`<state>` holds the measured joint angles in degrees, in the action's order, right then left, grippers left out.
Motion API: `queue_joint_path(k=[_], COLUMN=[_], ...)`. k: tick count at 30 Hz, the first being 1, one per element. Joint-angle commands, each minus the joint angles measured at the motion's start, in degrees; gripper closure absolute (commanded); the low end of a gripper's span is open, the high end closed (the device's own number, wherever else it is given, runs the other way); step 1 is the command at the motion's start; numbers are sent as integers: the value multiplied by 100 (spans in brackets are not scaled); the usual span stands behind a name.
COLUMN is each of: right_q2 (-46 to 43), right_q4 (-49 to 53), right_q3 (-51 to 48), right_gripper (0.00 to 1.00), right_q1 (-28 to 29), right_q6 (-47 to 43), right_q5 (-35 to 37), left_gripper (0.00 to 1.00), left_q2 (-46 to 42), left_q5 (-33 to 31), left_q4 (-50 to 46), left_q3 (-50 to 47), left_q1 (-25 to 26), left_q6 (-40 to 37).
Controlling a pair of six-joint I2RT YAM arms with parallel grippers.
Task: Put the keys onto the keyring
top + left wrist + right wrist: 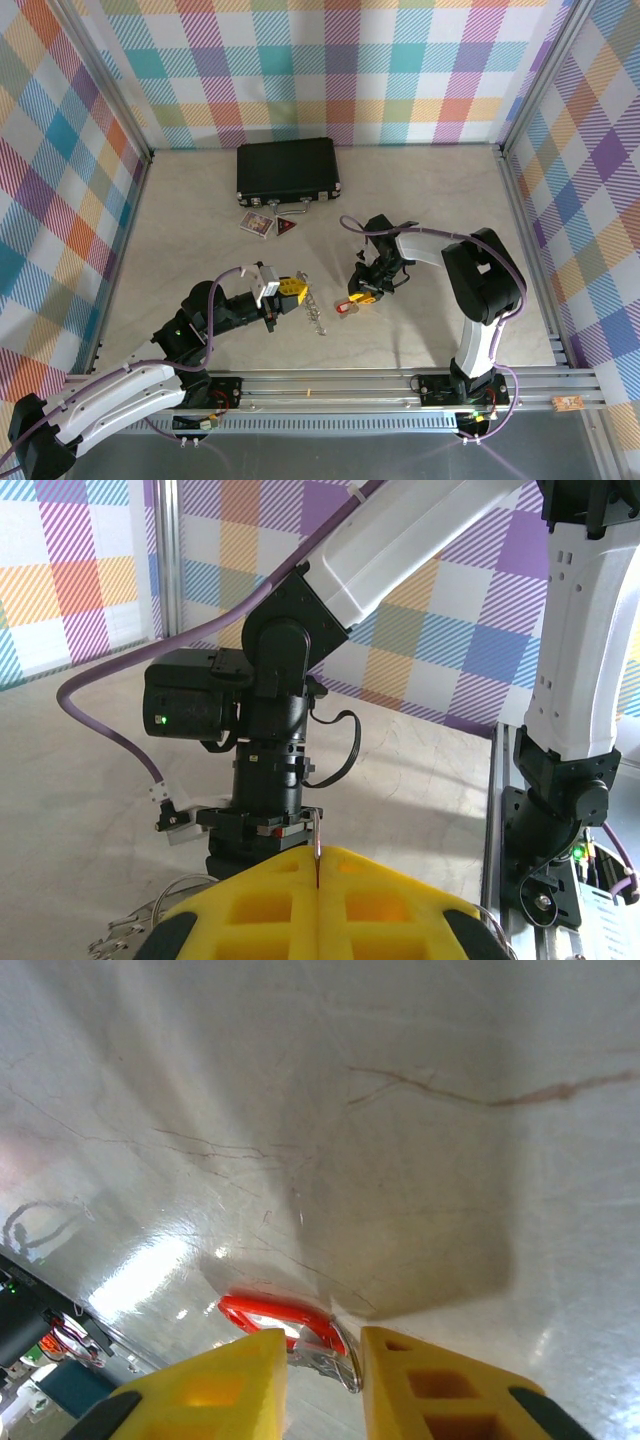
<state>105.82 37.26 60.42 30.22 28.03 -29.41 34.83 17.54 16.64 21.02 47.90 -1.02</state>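
One key (pixel 347 303), one keyring (pixel 315 315), one black case (pixel 288 170)

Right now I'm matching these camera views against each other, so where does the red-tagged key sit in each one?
Top external: the key lies centre-right, at the tips of the right gripper.
Left wrist: I can't make it out past the left gripper.
Right wrist: the key's red tag sits bottom centre, between the yellow fingers.
Shared landmark: the right gripper, facing the left wrist camera mid-picture.

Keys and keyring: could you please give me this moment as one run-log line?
left jaws: shut on keyring | right jaws: open, straddling keys on table | keys not yet on keyring
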Motion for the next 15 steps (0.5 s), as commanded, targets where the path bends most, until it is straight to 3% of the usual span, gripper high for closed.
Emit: queue_joint_path(k=[1, 15], right_q2=[-104, -590], right_q4=[28, -333], right_q3=[-83, -276], right_gripper=[78, 100], right_q1=[57, 260], right_q6=[-60, -207], right_q5=[10, 640], left_gripper=[100, 100], left_q2=[-38, -90], left_q5=[142, 120], left_q4=[344, 406], left_q3=[-27, -71], left_q1=[-40, -44], left_q6=[50, 127])
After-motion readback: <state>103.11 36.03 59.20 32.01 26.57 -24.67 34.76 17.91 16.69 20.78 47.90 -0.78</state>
